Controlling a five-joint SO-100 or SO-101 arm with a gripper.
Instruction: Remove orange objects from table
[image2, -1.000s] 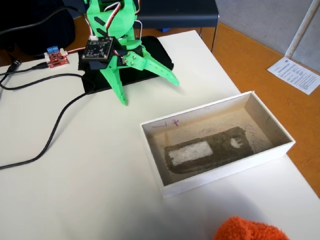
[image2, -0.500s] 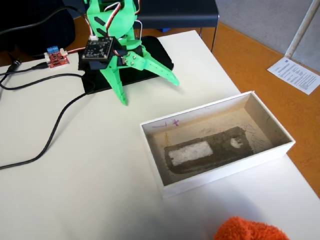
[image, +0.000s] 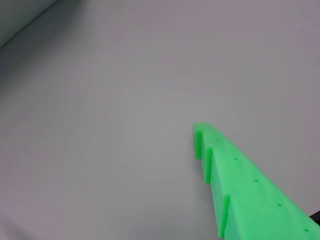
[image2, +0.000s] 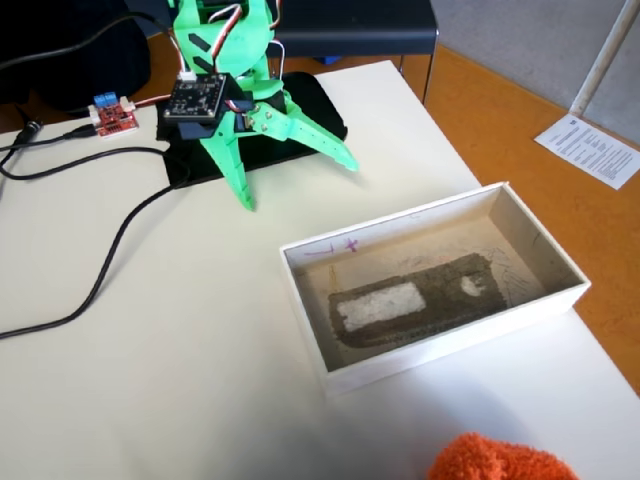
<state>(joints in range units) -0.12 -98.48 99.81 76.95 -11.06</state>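
The orange fuzzy lump (image2: 500, 462) lies on the off-white table (image2: 150, 390) at the bottom edge of the fixed view, partly cut off. My green gripper (image2: 297, 183) hangs near the arm's base at the far side, well away from the lump. It is open wide and empty, one finger pointing down and the other out to the right. In the wrist view only one toothed green finger (image: 240, 185) shows over the bare table (image: 125, 125); the lump is out of that view.
A white shallow box (image2: 552, 297) with a grey-stained inside stands between the arm and the lump. A red circuit board (image2: 113, 118) and black cables (image2: 100, 280) lie at the left. The table's right edge drops to an orange-brown floor with a paper sheet (image2: 590, 148).
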